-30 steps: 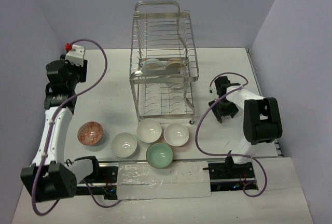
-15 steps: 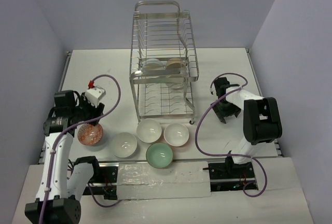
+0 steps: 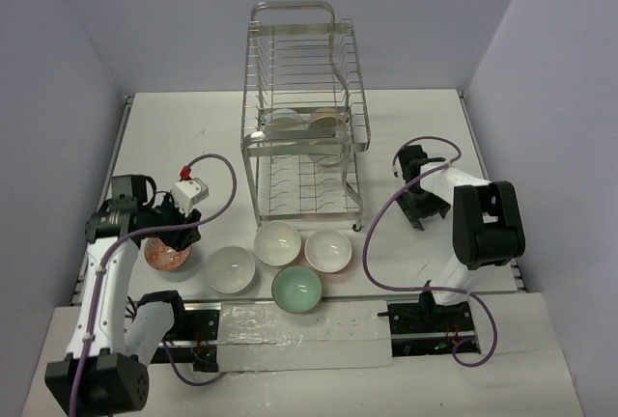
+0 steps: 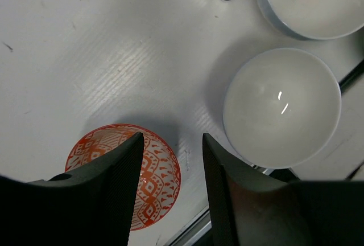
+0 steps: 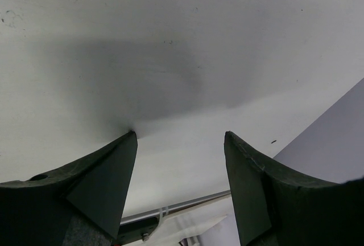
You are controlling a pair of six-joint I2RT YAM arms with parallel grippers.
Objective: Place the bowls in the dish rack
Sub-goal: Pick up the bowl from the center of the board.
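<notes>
Left end effector (image 4: 172, 138) part-open, nothing held, jaws hanging above orange bowl (image 4: 162, 183) near the near-left corner of the desk (image 3: 212, 137). Right end effector (image 5: 181, 135) wide, empty, over bare desk by the right edge. Step looks like reaching for the orange bowl. Next: drop onto rim, close, carry to dish rack (image 3: 304, 161) mid-desk. Rack bowls (image 3: 304, 120) sit on its upper tier, loose bowls (image 3: 277, 243) along near edge. Since a second ago: left arm swung in from far-left; right unmoved.

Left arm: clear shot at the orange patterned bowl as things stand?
Probably yes. The left gripper hangs open right over the orange patterned bowl, with the bowl's rim showing between the fingers. Nothing lies in the way, and the nearest white bowl sits apart to the side.
</notes>
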